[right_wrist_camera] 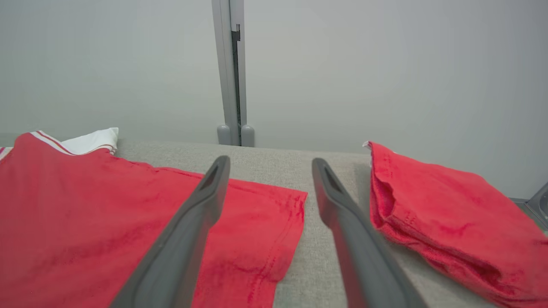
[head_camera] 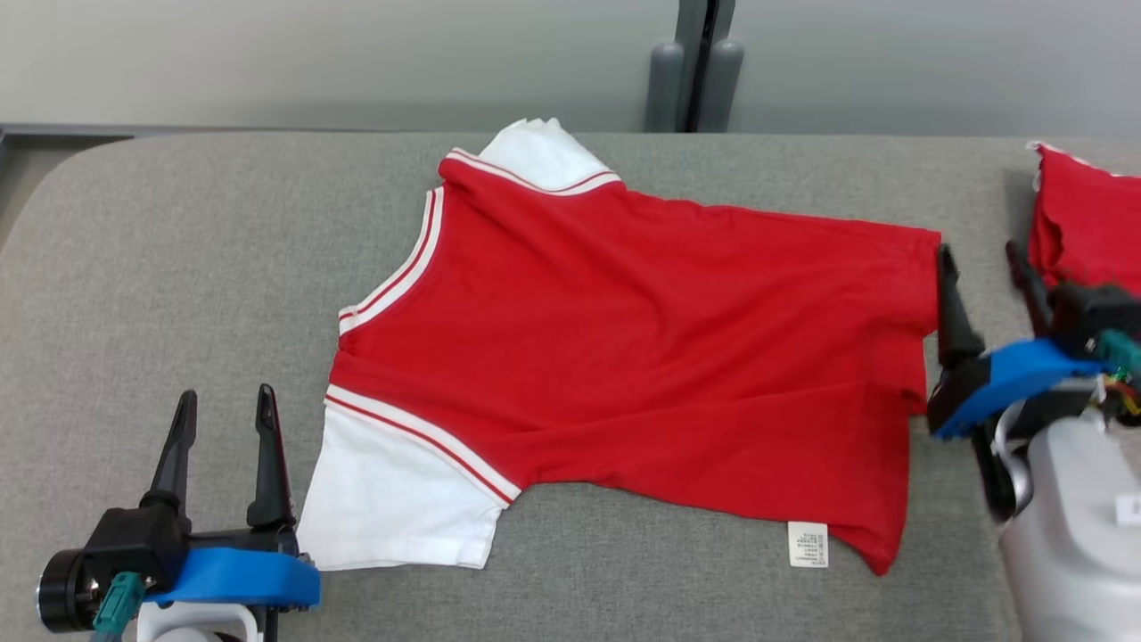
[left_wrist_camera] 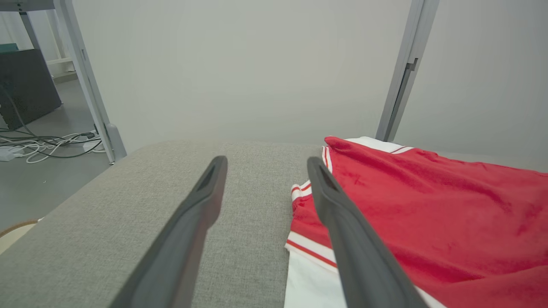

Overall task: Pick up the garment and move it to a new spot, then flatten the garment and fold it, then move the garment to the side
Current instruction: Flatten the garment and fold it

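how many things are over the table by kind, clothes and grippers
clothes: 2 (red and white shirt, red cloth)
grippers: 2 (left gripper, right gripper)
total: 4

Red short-sleeved shirt with white sleeves (head_camera: 624,357): soft knit cloth, matt, slightly fuzzy, lightly creased. Small white care label (head_camera: 808,544) at its near hem: thin printed fabric, by the look. Grey padded table top (head_camera: 178,267): coarse woven cloth, matt. Folded red cloth (head_camera: 1083,223) at far right: thicker, rougher, stitched hem. Left gripper (head_camera: 226,395) and right gripper (head_camera: 978,250): smooth matt dark plastic fingers. Blue bracket (head_camera: 241,575) near left: smooth plastic, slight sheen. Pale forearm shell (head_camera: 1070,553): smooth glossy plastic. Grey upright post (right_wrist_camera: 222,64): painted metal, satin.
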Motion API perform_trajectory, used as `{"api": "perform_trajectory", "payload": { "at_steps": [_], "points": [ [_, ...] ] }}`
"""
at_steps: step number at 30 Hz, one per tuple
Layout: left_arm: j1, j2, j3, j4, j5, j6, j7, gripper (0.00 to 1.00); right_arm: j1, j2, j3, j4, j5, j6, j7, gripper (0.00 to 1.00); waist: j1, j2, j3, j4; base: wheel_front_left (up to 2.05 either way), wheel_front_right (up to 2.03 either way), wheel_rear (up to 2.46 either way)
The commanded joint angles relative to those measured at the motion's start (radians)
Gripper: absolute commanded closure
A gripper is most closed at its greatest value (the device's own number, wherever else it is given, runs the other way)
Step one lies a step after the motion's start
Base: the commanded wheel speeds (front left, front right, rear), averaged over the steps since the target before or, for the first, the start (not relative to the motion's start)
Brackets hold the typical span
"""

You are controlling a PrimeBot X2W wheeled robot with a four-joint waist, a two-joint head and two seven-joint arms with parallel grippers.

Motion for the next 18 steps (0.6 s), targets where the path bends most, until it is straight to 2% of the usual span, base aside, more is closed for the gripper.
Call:
{"api": "perform_trajectory", "payload": {
  "at_steps": [1,10,18],
  "points": [
    [0.013,0.007,0.009,0.004,0.005,-0.001,-0.002,0.0,0.047,0.011,0.013,-0.03,0.016,0.0,-0.003,0.0,0.0001,0.0,-0.019,-0.016,0.0,0.0,0.0],
    [0.055,0.003,0.029,0.016,0.009,-0.001,-0.002,0.0,0.331,0.068,0.102,-0.339,0.125,0.0,-0.003,0.0,0.0001,0.0,-0.071,-0.041,0.0,0.0,0.0],
    [0.075,0.003,0.021,0.035,0.019,-0.001,-0.002,0.0,0.5,0.109,0.113,-0.478,0.133,0.0,-0.002,0.0,0.0001,0.0,-0.102,-0.035,0.0,0.0,0.0]
  ]
}}
